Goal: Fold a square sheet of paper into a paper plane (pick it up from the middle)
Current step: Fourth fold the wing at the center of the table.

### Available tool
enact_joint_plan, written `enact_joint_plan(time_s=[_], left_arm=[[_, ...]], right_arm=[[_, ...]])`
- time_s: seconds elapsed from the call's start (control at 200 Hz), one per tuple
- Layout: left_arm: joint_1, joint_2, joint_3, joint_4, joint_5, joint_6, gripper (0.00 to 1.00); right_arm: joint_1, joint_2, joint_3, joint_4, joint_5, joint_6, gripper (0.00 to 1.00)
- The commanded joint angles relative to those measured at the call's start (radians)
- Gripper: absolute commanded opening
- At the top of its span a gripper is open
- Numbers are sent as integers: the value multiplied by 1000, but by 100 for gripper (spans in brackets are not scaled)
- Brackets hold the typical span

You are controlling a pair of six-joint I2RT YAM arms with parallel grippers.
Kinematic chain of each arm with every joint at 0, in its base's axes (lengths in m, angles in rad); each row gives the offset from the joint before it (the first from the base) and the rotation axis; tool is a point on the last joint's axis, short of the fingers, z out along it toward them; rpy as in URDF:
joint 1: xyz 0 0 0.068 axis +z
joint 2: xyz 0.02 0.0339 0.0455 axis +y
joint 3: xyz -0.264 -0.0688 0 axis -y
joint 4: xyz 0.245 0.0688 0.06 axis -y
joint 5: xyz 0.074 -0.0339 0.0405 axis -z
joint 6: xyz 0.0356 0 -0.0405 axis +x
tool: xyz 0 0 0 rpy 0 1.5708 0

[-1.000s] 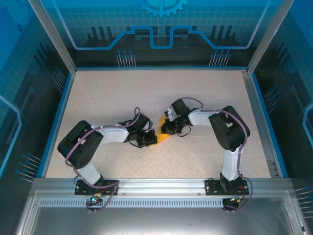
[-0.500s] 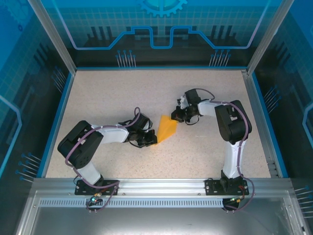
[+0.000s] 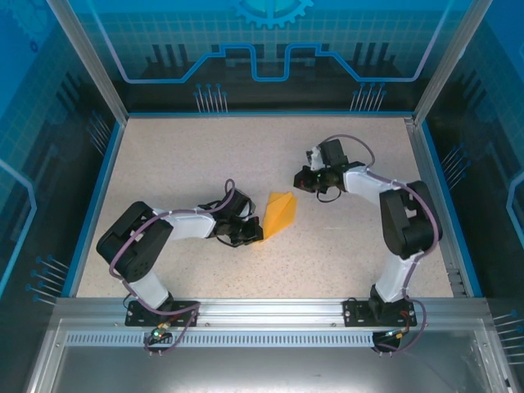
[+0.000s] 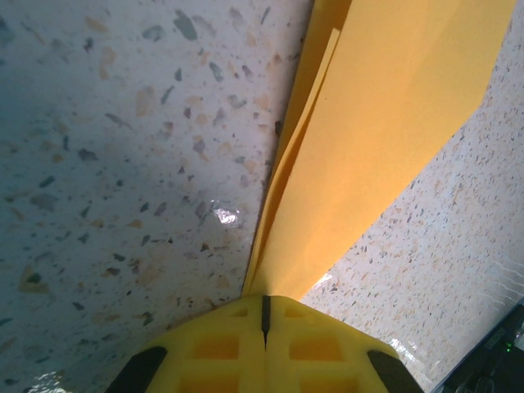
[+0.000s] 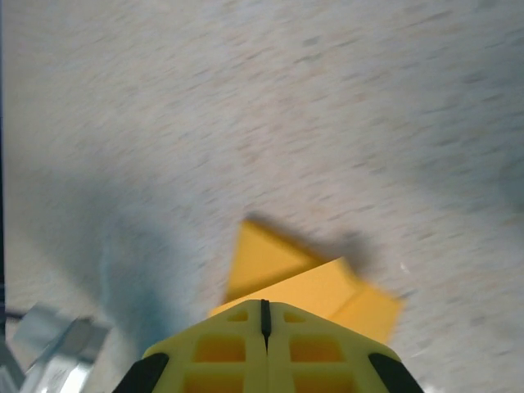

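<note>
The paper plane (image 3: 280,214) is a folded orange-yellow wedge lying on the speckled table, its broad end toward the back. My left gripper (image 3: 250,237) sits at its near narrow end. In the left wrist view the paper plane (image 4: 385,139) tapers into the closed seam of the left gripper (image 4: 265,300), with its layers spreading apart beyond the tips. My right gripper (image 3: 304,180) hovers to the back right of the paper, shut and holding nothing. The blurred right wrist view has the paper plane (image 5: 278,270) just past the closed right gripper (image 5: 264,304).
A blue-edged rim (image 3: 98,196) borders the table (image 3: 188,155) on the left, back and right. A metal rail (image 3: 270,309) with both arm bases runs along the near edge. The left arm (image 3: 176,225) lies low across the table.
My right gripper has pulled away from the paper toward the back right, uncovering it. The paper's far end now stands a little higher. The left gripper has stayed in place.
</note>
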Motion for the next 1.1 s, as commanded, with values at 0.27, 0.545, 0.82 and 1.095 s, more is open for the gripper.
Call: enact_joint_plan(time_s=[0.27, 0.545, 0.82, 1.095], left_arm=[[4, 40, -13, -124, -11, 23, 0], [4, 34, -15, -128, -8, 32, 0], [3, 7, -25, -148, 43, 76, 0], [2, -7, -36, -198, 58, 107, 0]], right_arm=[[224, 85, -104, 74, -85, 94, 1], [227, 167, -97, 19, -22, 99, 1], [208, 218, -80, -52, 46, 141, 1], [203, 239, -72, -72, 61, 153, 1]])
